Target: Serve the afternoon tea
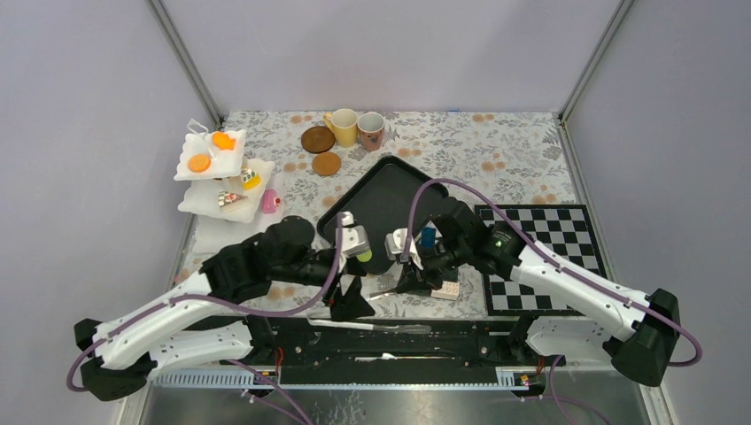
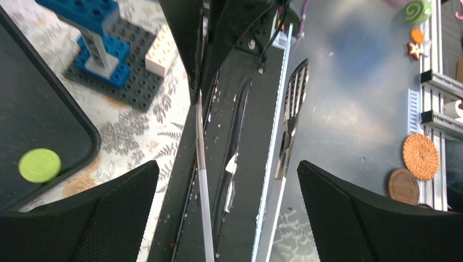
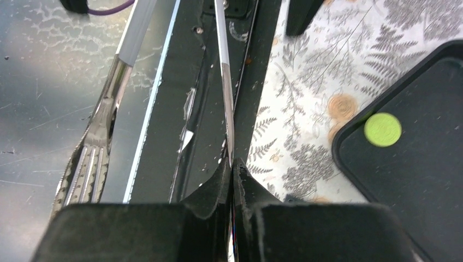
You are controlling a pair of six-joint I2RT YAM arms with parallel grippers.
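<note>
The right pincer (image 3: pixel 232 170) is pressed together on one thin arm of the metal tongs (image 3: pixel 93 153), while the left pincer (image 2: pixel 227 174) hangs wide apart above them. A green cookie (image 3: pixel 382 129) lies in the black tray (image 3: pixel 426 191). The yellow mug (image 1: pixel 344 127) and patterned mug (image 1: pixel 371 130) stand beyond it on the desk (image 1: pixel 496 146).
</note>
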